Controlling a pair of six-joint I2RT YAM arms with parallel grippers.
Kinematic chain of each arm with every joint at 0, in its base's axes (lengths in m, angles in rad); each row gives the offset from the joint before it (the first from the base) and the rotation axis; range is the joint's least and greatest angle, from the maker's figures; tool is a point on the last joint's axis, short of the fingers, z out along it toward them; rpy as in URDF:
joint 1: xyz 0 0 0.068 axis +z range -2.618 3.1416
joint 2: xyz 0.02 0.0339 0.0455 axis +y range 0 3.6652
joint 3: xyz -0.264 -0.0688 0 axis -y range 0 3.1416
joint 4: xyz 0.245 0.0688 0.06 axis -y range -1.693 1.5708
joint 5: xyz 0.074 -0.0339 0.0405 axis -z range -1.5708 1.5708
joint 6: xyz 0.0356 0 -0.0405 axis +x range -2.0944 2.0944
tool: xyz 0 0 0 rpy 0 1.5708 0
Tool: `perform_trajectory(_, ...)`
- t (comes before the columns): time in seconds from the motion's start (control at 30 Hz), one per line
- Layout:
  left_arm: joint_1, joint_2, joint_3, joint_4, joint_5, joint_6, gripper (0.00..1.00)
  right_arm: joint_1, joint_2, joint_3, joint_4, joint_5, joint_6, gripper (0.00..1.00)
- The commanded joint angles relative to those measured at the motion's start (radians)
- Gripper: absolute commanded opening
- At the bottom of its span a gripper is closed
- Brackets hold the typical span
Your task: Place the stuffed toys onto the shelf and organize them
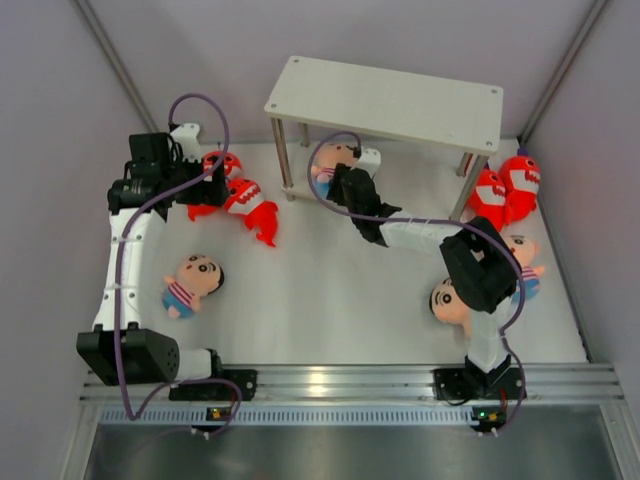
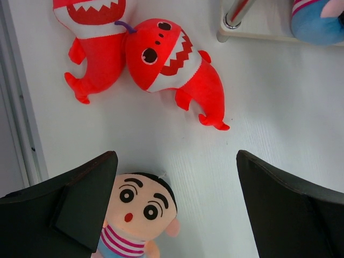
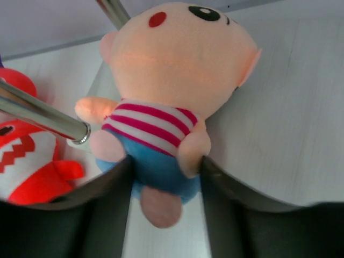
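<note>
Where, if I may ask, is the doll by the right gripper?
Top view: the doll lies at the left end of the shelf's lower board, beside a silver leg, between the right gripper's fingers.

pale lilac walls (image 1: 40, 90) enclose a white tabletop (image 1: 330, 300), evenly lit.

Red shark (image 2: 177, 70); pink-striped, blue-shorted doll (image 3: 161, 107); white shelf (image 1: 385, 100)

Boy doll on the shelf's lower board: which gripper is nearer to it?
Right. The right gripper flanks the boy doll at its shorts; the left gripper hangs far away, above the red sharks.
</note>
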Motion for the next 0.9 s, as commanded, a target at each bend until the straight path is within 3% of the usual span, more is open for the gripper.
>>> perform_trajectory(0.0,-0.002,-0.017,-0.006,0.001,0.001,0.016,0.98,-0.008,-0.009,0.051,0.011,0.032,-0.014,0.58)
perform_trajectory(0.2,-0.002,-0.021,-0.018,-0.004,0.017,0.023,0.98,0.030,-0.142,0.016,-0.055,0.019,-0.081,0.79)
perform_trajectory(0.33,-0.004,-0.021,-0.020,-0.008,0.018,0.031,0.98,0.098,-0.315,-0.008,-0.236,0.022,-0.153,0.83)
perform_trajectory(0.43,-0.002,-0.023,-0.021,-0.010,0.005,0.046,0.98,0.144,-0.545,-0.011,-0.545,-0.066,-0.192,0.82)
perform_trajectory(0.47,-0.004,-0.024,-0.030,-0.010,0.000,0.053,0.98,0.147,-0.588,0.005,-0.727,-0.178,-0.204,0.83)
perform_trajectory(0.53,-0.002,-0.024,-0.044,-0.010,-0.027,0.066,0.98,0.143,-0.663,0.053,-0.987,-0.266,-0.194,0.90)
perform_trajectory(0.57,-0.004,-0.023,-0.056,-0.010,-0.038,0.068,0.98,0.130,-0.671,0.106,-1.112,-0.271,-0.165,0.92)
perform_trajectory(0.6,-0.004,-0.021,-0.060,-0.010,-0.046,0.072,0.98,0.077,-0.674,0.120,-1.372,-0.271,-0.088,0.91)
perform_trajectory(0.67,-0.002,-0.020,-0.061,-0.010,-0.057,0.074,0.98,0.006,-0.687,0.098,-1.556,-0.242,-0.013,0.89)
perform_trajectory(0.7,-0.004,-0.020,-0.060,-0.010,-0.057,0.076,0.98,-0.049,-0.706,0.061,-1.619,-0.219,0.057,0.89)
perform_trajectory(0.87,-0.004,-0.005,-0.049,-0.010,-0.040,0.080,0.98,-0.165,-0.929,-0.218,-1.565,-0.222,0.187,0.91)
